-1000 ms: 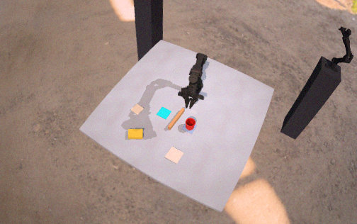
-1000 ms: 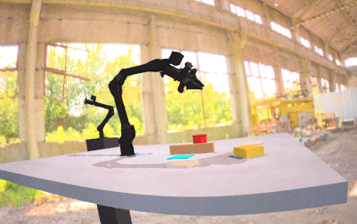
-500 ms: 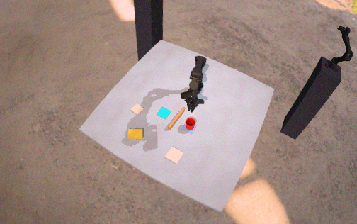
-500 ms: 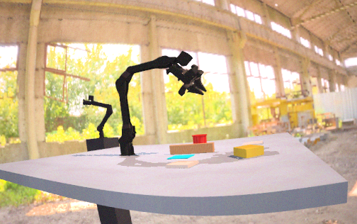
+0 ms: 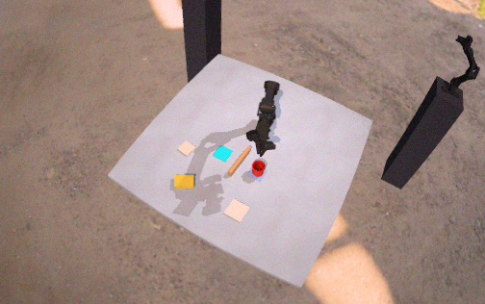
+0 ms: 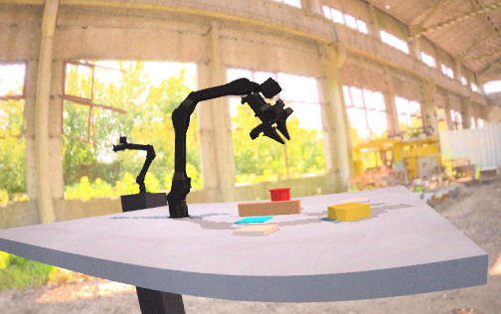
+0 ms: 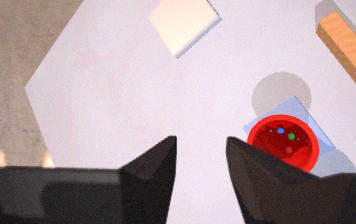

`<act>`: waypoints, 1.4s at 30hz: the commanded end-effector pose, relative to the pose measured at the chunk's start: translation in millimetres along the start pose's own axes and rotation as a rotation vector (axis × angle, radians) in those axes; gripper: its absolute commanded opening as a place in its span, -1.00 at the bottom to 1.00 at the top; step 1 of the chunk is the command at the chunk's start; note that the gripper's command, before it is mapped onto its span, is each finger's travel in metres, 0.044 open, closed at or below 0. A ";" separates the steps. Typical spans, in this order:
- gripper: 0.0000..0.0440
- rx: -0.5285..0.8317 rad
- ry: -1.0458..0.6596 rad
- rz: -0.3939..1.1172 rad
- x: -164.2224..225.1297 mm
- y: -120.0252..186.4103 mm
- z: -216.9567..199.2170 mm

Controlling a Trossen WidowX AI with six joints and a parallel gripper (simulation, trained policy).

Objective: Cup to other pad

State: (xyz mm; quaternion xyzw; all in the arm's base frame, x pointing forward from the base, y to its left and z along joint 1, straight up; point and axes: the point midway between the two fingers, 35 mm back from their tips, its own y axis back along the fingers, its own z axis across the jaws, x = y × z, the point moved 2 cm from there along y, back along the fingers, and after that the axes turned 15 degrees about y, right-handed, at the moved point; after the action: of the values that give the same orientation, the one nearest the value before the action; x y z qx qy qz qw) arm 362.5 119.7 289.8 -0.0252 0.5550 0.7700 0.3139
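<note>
The red cup (image 5: 258,168) (image 6: 279,195) (image 7: 286,141) stands upright on a pale blue pad (image 7: 294,106). Marbles, among them a blue, a green and a reddish one, lie inside it in the wrist view. The cyan pad (image 5: 222,153) (image 6: 253,220) lies flat and bare, across the wooden bar from the cup. My gripper (image 5: 261,153) (image 6: 286,141) (image 7: 201,144) is partly open with nothing between its fingers. It points downward, high above the table. In the wrist view the cup is to the right of the gap, partly behind the right finger.
An orange-brown wooden bar (image 5: 240,161) (image 6: 268,207) (image 7: 342,44) lies between the cup and the cyan pad. A yellow block (image 5: 184,182) (image 6: 349,213) and two pale tiles (image 5: 186,148) (image 5: 237,211) lie elsewhere on the table. A second arm (image 5: 472,63) (image 6: 147,161) stands beyond the table.
</note>
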 end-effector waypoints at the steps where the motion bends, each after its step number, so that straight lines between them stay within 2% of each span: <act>1: -0.39 0.035 -0.024 0.029 2.2 -6.1 -2.3; 27: -0.22 0.382 -0.117 0.310 39.5 -60.2 -42.8; 42: -0.14 0.519 -0.133 0.375 59.2 -98.1 -64.8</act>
State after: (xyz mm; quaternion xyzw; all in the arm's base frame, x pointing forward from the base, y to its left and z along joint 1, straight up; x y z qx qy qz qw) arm 345.2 108.8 167.4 0.2036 0.7010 0.6537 0.1999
